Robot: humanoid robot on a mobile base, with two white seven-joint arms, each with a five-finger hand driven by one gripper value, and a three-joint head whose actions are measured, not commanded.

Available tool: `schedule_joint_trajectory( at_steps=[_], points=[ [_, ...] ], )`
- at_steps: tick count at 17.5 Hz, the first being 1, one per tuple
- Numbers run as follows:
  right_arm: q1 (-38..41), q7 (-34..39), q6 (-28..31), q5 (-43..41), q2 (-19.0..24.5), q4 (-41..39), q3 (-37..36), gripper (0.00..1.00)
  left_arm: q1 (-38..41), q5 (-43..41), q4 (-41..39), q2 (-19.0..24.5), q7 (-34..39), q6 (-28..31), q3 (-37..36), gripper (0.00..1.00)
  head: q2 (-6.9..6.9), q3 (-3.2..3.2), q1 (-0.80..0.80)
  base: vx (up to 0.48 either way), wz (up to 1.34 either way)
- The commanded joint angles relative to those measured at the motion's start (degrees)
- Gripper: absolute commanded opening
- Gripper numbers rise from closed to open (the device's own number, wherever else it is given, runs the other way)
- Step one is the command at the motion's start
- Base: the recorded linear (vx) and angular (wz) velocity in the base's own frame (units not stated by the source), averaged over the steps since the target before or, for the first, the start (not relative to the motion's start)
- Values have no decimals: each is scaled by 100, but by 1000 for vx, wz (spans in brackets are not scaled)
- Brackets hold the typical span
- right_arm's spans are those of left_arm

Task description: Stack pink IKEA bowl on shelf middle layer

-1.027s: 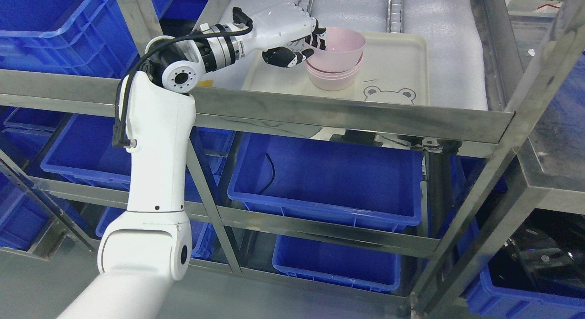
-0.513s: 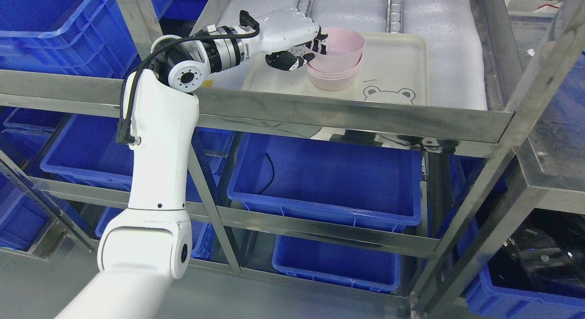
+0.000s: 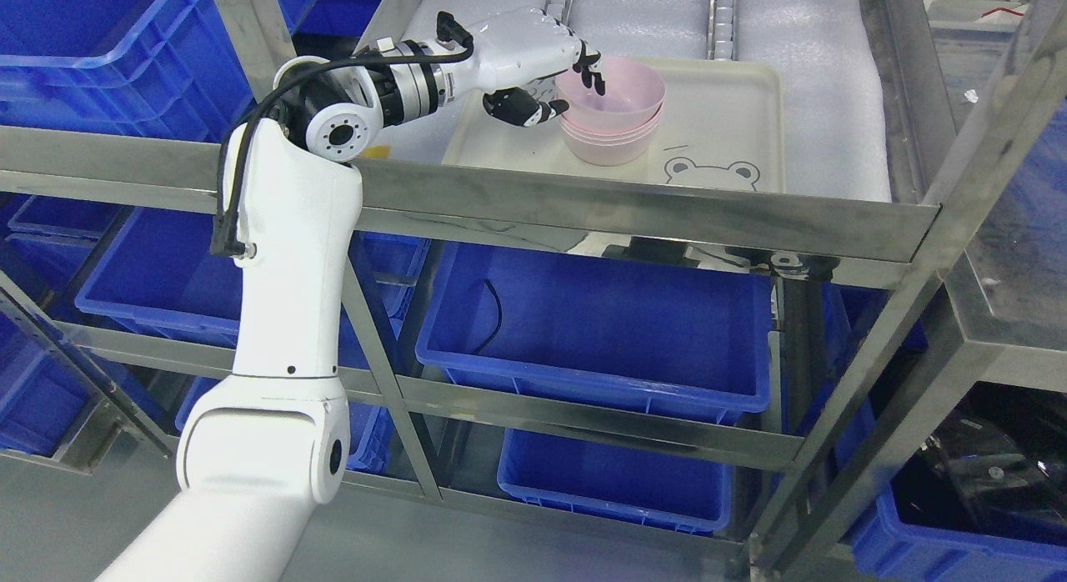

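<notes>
A stack of pink bowls (image 3: 611, 142) stands on a cream tray (image 3: 725, 119) with a bear print, on the shelf layer padded with white foam. The top pink bowl (image 3: 625, 90) sits nested level in the stack. My left hand (image 3: 578, 92) is at that bowl's left rim. Its fingertips (image 3: 593, 72) hover spread over the rim and inner wall, and its thumb (image 3: 533, 111) lies outside to the left, apart from the bowl wall. The hand holds nothing. My right arm is out of view.
The steel front rail (image 3: 583, 203) of the shelf runs below the tray, with a steel post (image 3: 959, 173) at the right. Blue bins (image 3: 600, 323) fill the lower layers, and more blue bins (image 3: 100, 57) stand at the upper left.
The top bowl has dropped from a tilted, raised pose into the stack. My left fingers have loosened from the bowl's rim.
</notes>
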Motion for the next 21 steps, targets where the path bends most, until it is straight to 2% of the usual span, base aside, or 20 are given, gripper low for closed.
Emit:
schedule_joint_trajectory(
  at_steps=[1, 3, 8, 11, 15, 17, 21],
  points=[
    [0, 2, 5, -4, -100, -100, 26, 100, 15, 170, 46, 100, 4, 0, -94, 66, 0, 0, 0, 0, 0],
    [0, 2, 5, 4, -100, -100, 18, 100, 14, 1062, 20, 100, 4, 0, -146, 74, 0, 0, 0, 0, 0],
    [0, 2, 5, -4, -100, -100, 26, 100, 14, 3856, -102, 100, 153, 0, -286, 78, 0, 0, 0, 0, 0],
    [0, 2, 5, -4, -100, -100, 26, 100, 539, 5518, -821, 100, 557, 139, -1241, 79, 0, 0, 0, 0, 0],
    [0, 2, 5, 4, -100, -100, 26, 100, 1787, 5682, -1780, 100, 594, 124, -2902, 79, 0, 0, 0, 0, 0],
    [0, 2, 5, 4, -100, -100, 26, 100, 2375, 5507, -1878, 100, 532, 0, -3265, 79, 0, 0, 0, 0, 0],
    [0, 2, 5, -4, -100, -100, 26, 100, 3615, 4935, -1887, 100, 514, 0, -3232, 79, 0, 0, 0, 0, 0]
  ],
)
